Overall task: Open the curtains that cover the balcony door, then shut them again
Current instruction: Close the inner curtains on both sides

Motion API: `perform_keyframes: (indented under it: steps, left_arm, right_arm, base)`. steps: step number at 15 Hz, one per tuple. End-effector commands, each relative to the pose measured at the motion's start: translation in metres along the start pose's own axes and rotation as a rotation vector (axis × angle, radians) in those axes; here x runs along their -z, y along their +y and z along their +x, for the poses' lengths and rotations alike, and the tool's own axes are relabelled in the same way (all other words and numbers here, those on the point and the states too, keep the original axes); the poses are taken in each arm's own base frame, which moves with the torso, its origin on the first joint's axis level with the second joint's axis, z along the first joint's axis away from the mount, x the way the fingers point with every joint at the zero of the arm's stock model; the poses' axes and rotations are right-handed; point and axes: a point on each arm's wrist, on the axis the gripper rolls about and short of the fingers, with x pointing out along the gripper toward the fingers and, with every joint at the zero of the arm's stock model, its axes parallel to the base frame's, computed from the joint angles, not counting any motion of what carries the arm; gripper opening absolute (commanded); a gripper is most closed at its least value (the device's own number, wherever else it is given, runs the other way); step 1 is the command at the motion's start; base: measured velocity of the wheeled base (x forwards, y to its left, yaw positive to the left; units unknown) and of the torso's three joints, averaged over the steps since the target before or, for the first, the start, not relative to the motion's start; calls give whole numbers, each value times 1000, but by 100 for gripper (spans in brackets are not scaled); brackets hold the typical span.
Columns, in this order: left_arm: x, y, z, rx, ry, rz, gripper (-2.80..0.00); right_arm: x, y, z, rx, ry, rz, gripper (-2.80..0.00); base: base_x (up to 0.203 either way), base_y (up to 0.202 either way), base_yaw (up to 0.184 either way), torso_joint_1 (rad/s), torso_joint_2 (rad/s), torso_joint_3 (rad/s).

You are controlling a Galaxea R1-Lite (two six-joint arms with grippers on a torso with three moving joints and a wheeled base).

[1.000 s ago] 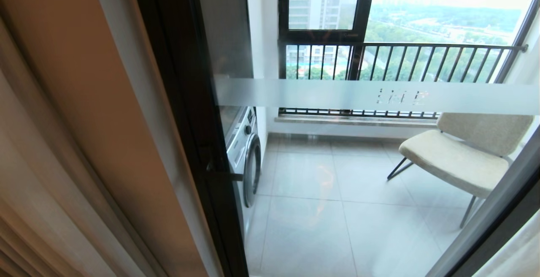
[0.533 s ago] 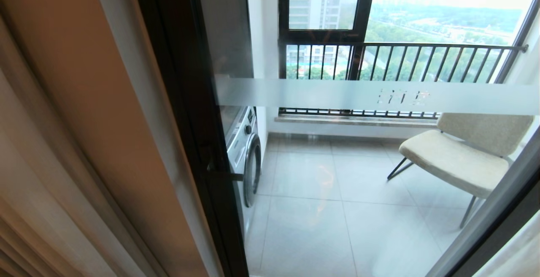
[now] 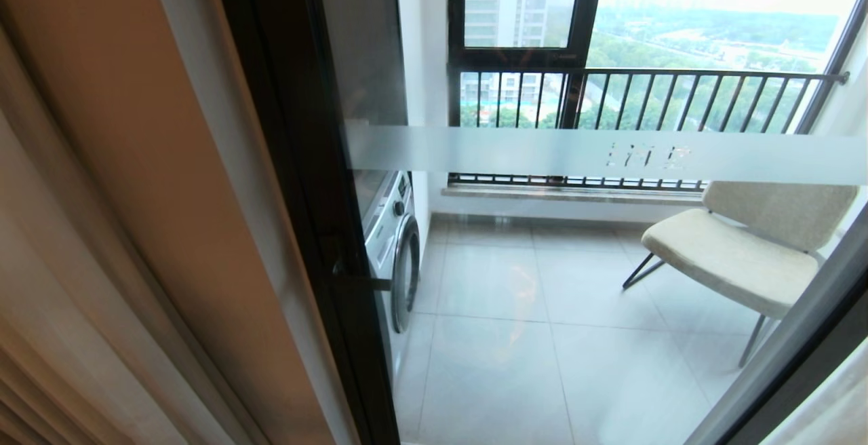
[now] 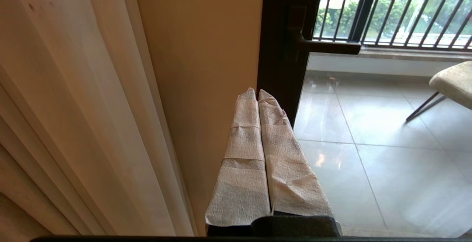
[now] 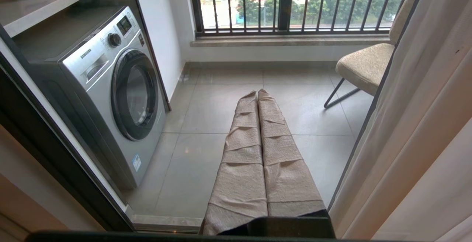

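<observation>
Balcony beyond glass: pale grey glossy floor tiles (image 3: 515, 336) run to a dark barred metal railing (image 3: 644, 95) at 12 o'clock in the head view.
Balcony door: tall clear-glass balcony door in a dark brown-black metal frame (image 3: 291, 160), crossed by a frosted white horizontal band (image 3: 542, 152); its small dark lever handle (image 4: 328, 46) sits on the frame.
Curtains, left side: heavy beige-grey pleated curtains (image 3: 61, 282) are gathered at 9 o'clock, against a tan wall strip beside the frame.
Curtains, right side: thin cream-white sheer curtain panel (image 5: 416, 131) hangs at 3 o'clock of the glass, leaving the door uncovered.
Washer: silver front-loading washing machine with a round dark door (image 5: 121, 90) stands behind the glass at 9 o'clock on the balcony.
Chair: beige upholstered chair on thin dark metal legs (image 3: 739, 255) stands at 3 o'clock, near the railing.
Left hand: left hand (image 4: 257, 92), fingers wrapped in pale cloth tape, is closed on nothing, pointing at the wall strip just beside the door frame.
Right hand: right hand (image 5: 257, 93), wrapped alike, is closed and empty, pointing at the glass between washer and chair.
</observation>
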Motion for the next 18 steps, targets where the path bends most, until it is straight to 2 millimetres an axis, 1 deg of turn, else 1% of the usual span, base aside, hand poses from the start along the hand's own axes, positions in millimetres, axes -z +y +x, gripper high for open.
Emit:
perform_keyframes:
  steps: [1,3,5,8,10,13,15,17,18]
  left_arm:
    - [-16,0,-5,0,-13,-1,-280]
    - [-31,-1,-7,-13,-23,-1,-280]
    - [-49,0,-2,-47,-3,-1,-280]
    - [-94,2,10,-175,5,-1,-280]
    - [-125,4,23,-297,9,1,-280]
    - [-161,7,46,-455,20,3,-280]
    - [-179,9,61,-552,27,7,-280]
    - [-190,10,75,-616,40,12,-280]
    - [-194,11,82,-631,37,11,0]
  right_arm:
    - [0,0,0,1,0,0,-280]
    - [0,0,0,1,1,0,-280]
    - [0,0,0,1,0,0,-280]
    - [0,0,0,1,0,0,-280]
    - [0,0,0,1,0,0,-280]
    - [0,0,0,1,0,0,-280]
    - [0,0,0,1,-1,0,-280]
    - [0,0,0,1,-1,0,-280]
    - [0,0,0,1,0,0,-280]
  base:
    - [0,0,0,0,0,0]
    - [0,0,0,0,0,0]
    - [0,0,0,0,0,0]
    - [0,0,0,0,0,0]
    - [0,0,0,0,0,0]
    - [0,0,0,0,0,0]
    - [0,0,0,0,0,0]
    - [0,0,0,0,0,0]
    - [0,0,0,0,0,0]
